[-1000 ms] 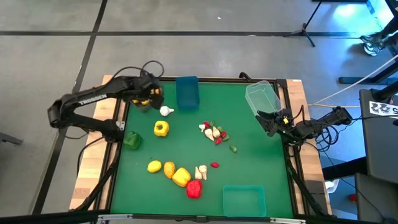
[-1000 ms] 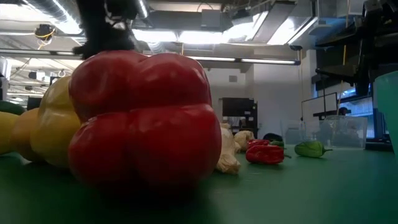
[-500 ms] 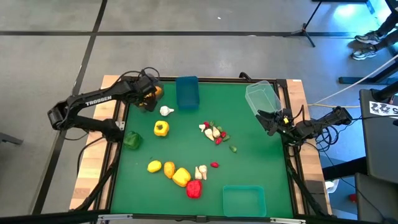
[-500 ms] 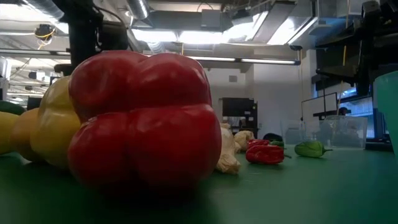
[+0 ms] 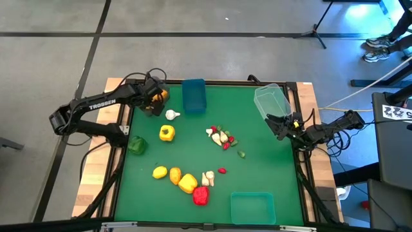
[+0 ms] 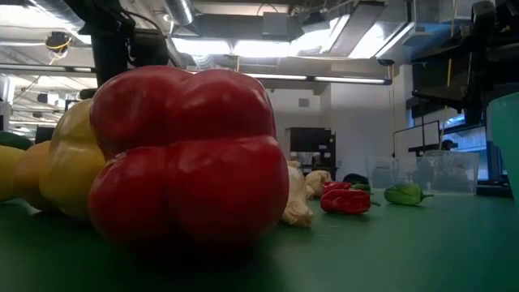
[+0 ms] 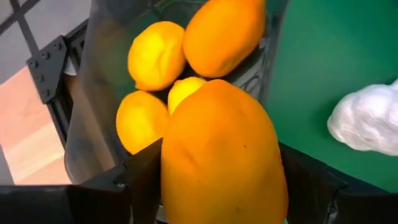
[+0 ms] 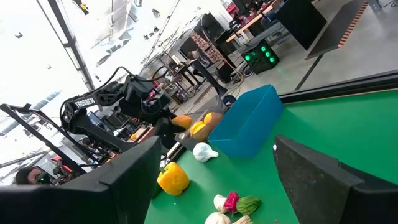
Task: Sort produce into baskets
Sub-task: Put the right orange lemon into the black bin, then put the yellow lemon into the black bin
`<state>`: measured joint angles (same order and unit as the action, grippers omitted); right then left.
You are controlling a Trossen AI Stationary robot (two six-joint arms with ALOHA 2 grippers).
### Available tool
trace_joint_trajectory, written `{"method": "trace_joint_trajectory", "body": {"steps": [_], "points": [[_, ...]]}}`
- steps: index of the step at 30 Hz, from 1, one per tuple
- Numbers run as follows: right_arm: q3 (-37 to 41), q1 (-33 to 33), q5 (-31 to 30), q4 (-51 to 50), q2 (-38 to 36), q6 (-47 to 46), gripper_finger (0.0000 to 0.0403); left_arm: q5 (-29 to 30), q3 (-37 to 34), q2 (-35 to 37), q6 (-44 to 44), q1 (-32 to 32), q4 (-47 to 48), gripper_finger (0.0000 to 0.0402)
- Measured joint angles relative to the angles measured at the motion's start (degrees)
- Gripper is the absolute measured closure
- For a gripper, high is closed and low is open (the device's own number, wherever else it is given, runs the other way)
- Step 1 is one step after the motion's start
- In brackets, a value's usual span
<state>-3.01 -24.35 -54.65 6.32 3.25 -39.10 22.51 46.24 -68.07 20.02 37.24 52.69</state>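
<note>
My left gripper (image 5: 156, 96) is at the table's far left corner, shut on an orange fruit (image 7: 217, 155) over the dark grey translucent bin (image 5: 149, 107). Several yellow-orange fruits (image 7: 155, 55) lie in that bin (image 7: 93, 93). A white garlic piece (image 5: 172, 115) lies on the mat beside it. My right gripper (image 5: 280, 125) is open and empty at the table's right edge, near the clear bin (image 5: 270, 99). The blue bin (image 5: 193, 95) stands at the far edge and the teal bin (image 5: 252, 207) at the near edge. My left gripper pinches the orange fruit between its two fingers (image 7: 140, 180), one on each of the fruit's opposite sides (image 7: 171, 168). The fingers come from above, slanting down toward the bin. The fruit is lifted clear, above the fruits in the grey bin.
On the green mat lie a yellow pepper (image 5: 167, 133), a green pepper (image 5: 136, 145), a cluster of small pieces (image 5: 222, 136), and near the front two yellow-orange fruits (image 5: 167, 173), a yellow pepper (image 5: 187, 183), a red pepper (image 5: 201, 195) and garlic (image 5: 208, 177).
My left gripper has shifted a little down and sideways with the orange fruit, staying over the grey bin, and has then kept still.
</note>
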Motion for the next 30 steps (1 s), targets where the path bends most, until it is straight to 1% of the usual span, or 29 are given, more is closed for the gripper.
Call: {"method": "trace_joint_trajectory", "body": {"steps": [8, 12, 15, 18, 21, 24, 27, 30], "points": [[0.0, -0.01, 0.0, -0.01, 0.0, -0.02, 0.01, 0.45, 0.0, 0.0, -1.21, 0.4, 0.7, 0.0096], [-0.01, 0.0, 0.02, -0.01, 0.0, -0.03, 0.01, 0.28, 0.0, 0.0, -0.44, 1.65, 1.08, 0.0085], [0.0, 0.01, 0.02, -0.01, 0.0, -0.08, 0.01, -4.32, 0.13, 0.0, -0.73, 1.31, 1.15, 0.0088], [0.0, 0.01, 0.02, -0.01, 0.0, -0.09, 0.01, -11.56, 1.64, 0.23, -1.61, -0.71, 0.86, 0.009], [-0.02, 0.01, 0.02, -0.03, 0.0, -0.08, 0.01, -20.51, 3.17, 1.6, -2.18, -4.72, 0.48, 0.009], [0.0, -0.01, 0.02, -0.1, 0.0, -0.08, 0.01, -27.06, 3.63, 4.06, -2.49, -10.91, -0.18, 0.009], [0.0, -0.01, 0.04, -0.51, 0.0, -0.08, 0.01, -29.36, 3.63, 6.73, -0.32, -18.36, 0.05, 0.0091], [0.0, 0.01, 0.04, -0.49, 0.0, -0.06, 0.01, -29.53, 3.65, 9.14, 5.49, -26.36, 0.0, 0.0091]]}}
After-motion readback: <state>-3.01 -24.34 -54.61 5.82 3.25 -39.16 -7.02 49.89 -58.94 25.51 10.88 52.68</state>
